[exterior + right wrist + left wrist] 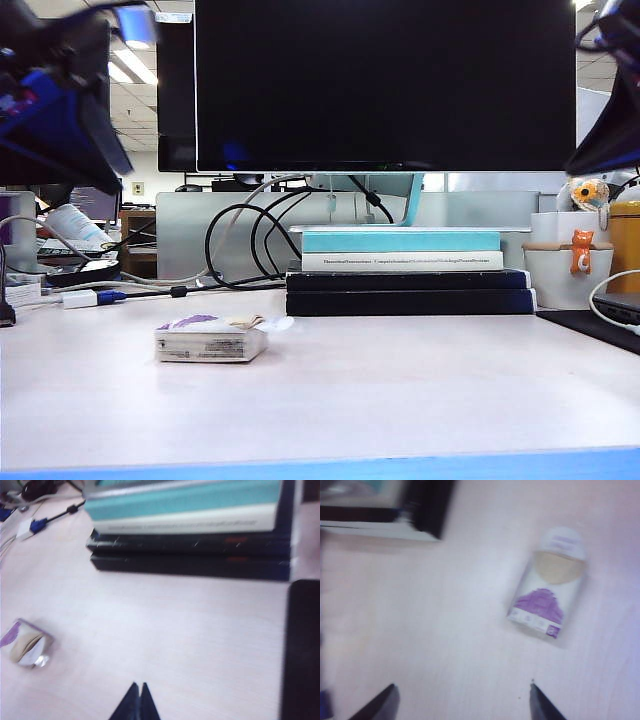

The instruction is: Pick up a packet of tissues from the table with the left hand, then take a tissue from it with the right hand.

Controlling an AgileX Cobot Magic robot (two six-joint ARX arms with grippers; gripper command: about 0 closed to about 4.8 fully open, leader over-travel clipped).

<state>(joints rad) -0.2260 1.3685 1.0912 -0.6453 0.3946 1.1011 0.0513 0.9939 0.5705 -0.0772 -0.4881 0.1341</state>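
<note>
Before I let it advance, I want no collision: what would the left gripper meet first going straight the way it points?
Probably bare table. The left gripper, fingers apart, points at desk beside the packet, which lies off to one side. Depth is unclear.

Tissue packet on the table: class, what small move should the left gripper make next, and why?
Probably bring the left gripper down over the packet until its fingers straddle it. The packet lies untouched on the table, the left jaws stand apart above bare table short of it, and the right gripper is shut and away from it.
</note>
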